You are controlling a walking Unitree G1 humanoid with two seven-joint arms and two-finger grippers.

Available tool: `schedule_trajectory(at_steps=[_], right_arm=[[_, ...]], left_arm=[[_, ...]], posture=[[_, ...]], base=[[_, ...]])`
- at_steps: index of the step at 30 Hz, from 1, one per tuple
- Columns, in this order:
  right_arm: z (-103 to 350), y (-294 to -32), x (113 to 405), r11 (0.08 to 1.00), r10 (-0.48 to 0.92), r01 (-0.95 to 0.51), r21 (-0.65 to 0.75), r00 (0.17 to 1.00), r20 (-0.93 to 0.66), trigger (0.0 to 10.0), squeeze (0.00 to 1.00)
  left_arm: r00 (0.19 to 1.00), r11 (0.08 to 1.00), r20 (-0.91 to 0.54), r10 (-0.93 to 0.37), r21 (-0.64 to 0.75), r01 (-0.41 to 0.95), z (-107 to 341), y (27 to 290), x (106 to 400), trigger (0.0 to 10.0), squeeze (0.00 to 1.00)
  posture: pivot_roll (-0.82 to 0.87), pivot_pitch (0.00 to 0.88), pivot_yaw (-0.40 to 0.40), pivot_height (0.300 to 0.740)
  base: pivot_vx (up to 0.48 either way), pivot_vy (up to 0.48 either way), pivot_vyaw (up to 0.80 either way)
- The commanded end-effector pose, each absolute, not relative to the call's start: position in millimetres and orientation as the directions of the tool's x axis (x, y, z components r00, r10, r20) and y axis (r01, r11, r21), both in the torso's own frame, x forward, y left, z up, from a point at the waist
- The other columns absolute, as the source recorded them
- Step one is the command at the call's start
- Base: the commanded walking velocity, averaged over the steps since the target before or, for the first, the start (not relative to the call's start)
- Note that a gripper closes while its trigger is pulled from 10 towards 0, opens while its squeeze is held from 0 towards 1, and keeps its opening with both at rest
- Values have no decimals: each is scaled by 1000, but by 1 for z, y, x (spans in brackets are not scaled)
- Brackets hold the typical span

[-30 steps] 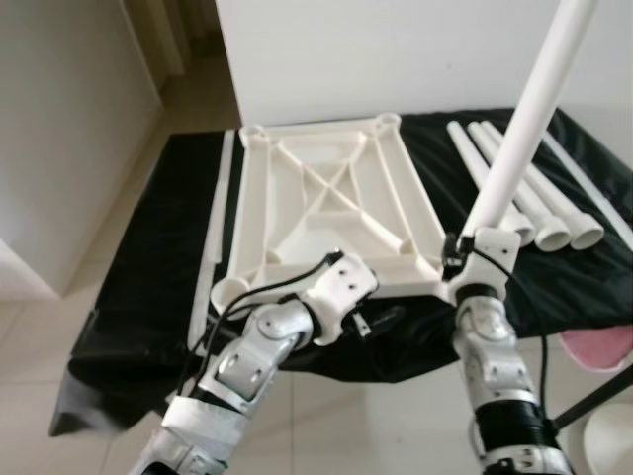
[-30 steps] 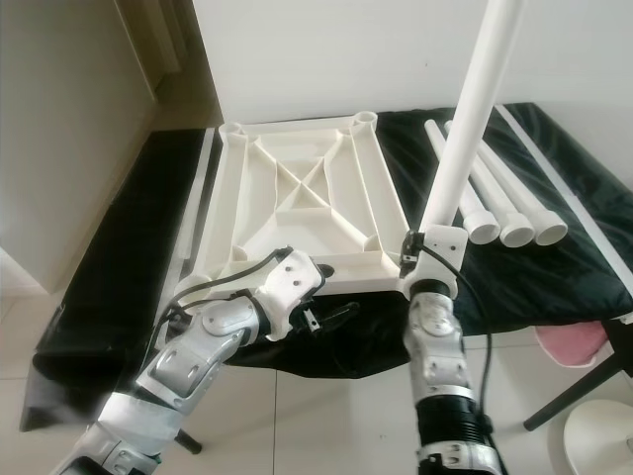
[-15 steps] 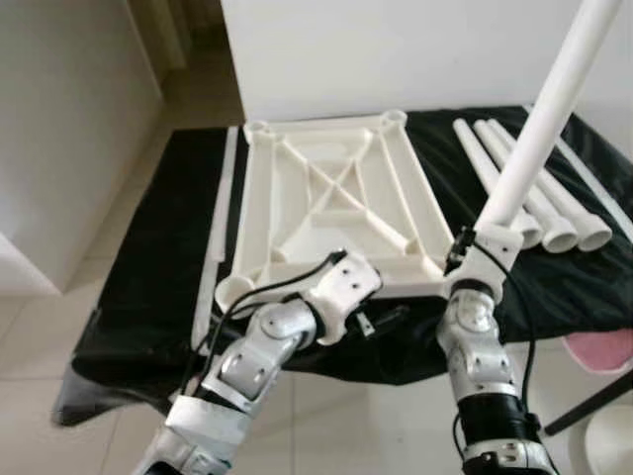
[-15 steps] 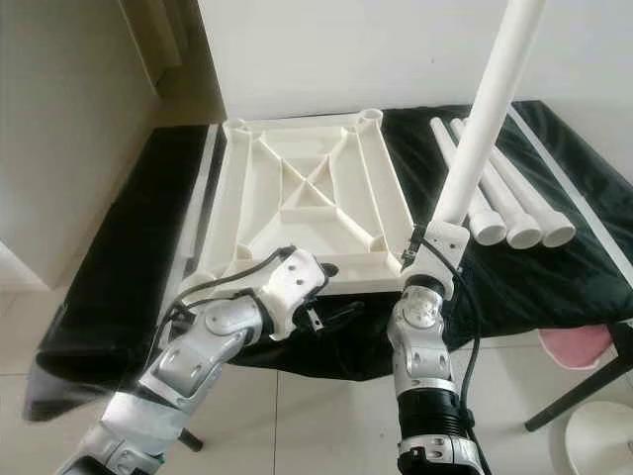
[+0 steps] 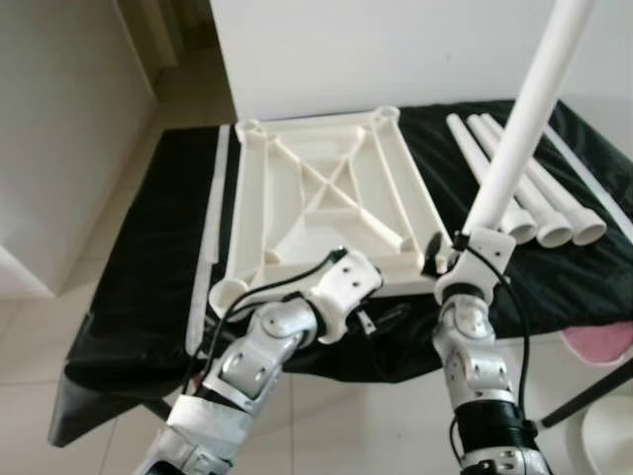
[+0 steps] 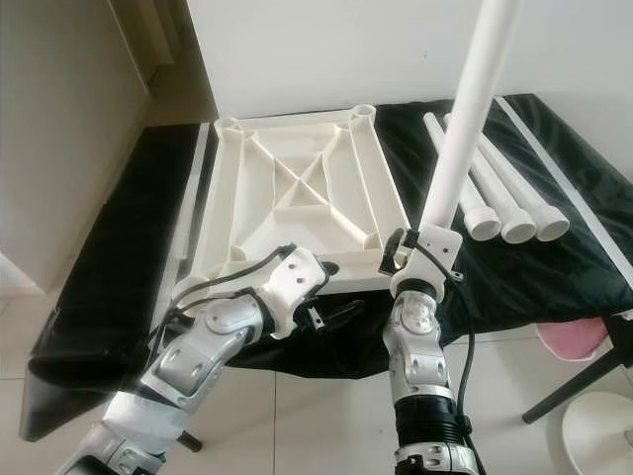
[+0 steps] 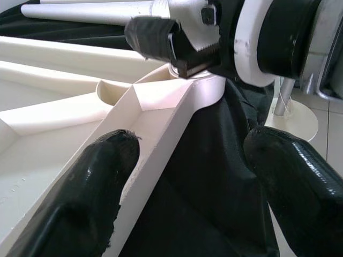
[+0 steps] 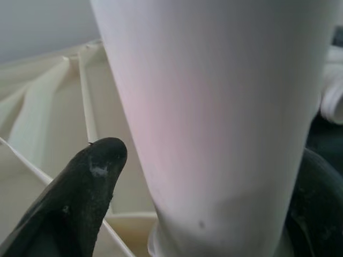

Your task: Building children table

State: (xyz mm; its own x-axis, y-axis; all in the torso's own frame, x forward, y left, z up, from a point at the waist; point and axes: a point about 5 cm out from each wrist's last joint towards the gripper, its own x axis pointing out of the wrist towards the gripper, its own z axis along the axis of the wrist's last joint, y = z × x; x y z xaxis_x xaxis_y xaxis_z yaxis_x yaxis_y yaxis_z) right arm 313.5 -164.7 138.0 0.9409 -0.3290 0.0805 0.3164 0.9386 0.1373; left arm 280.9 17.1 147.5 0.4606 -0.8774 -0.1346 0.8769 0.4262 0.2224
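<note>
An upturned cream plastic tabletop (image 5: 326,203), ribbed with a cross brace, lies in the middle of the frame on a black cloth (image 5: 138,247) covering a low stand. Three loose white table legs (image 5: 539,203) lie side by side on the cloth at the right, well apart from the tabletop. A thin white strip (image 5: 210,233) lies along its left edge. The right gripper (image 5: 465,252) is open around a fourth leg (image 5: 524,109), nearly upright at the near right corner socket. The left gripper (image 7: 185,171) is spread wide, straddling the tabletop's near rim. Pale floor tiles (image 5: 59,336) lie below, a white wall (image 5: 396,49) behind, a pink object (image 5: 598,346) at lower right. No writing is legible.
</note>
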Motion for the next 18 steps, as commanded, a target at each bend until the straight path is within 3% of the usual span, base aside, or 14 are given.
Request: schedule_trajectory(at_steps=[1, 7, 8, 18], right_arm=[[140, -162, 311, 949, -299, 284, 136, 948, 108, 10000, 1000], [138, -169, 301, 962, -267, 254, 95, 952, 151, 10000, 1000], [136, -168, 299, 966, -253, 242, 89, 956, 149, 10000, 27], [134, -165, 285, 988, -153, 143, 65, 970, 188, 10000, 0]], left_arm=[[462, 424, -139, -876, 235, 875, 149, 20, 283, 10000, 0], [458, 419, -143, -877, 235, 877, 150, 20, 283, 10000, 0], [455, 417, -144, -879, 234, 878, 150, 20, 283, 10000, 0], [461, 417, -145, -875, 255, 872, 155, 27, 290, 10000, 0]], posture=[[-93, 0, 54, 740], [-93, 0, 54, 740], [-94, 0, 54, 740], [-106, 0, 64, 740]], base=[[0, 0, 0], [0, 0, 0], [0, 0, 0], [0, 0, 0]])
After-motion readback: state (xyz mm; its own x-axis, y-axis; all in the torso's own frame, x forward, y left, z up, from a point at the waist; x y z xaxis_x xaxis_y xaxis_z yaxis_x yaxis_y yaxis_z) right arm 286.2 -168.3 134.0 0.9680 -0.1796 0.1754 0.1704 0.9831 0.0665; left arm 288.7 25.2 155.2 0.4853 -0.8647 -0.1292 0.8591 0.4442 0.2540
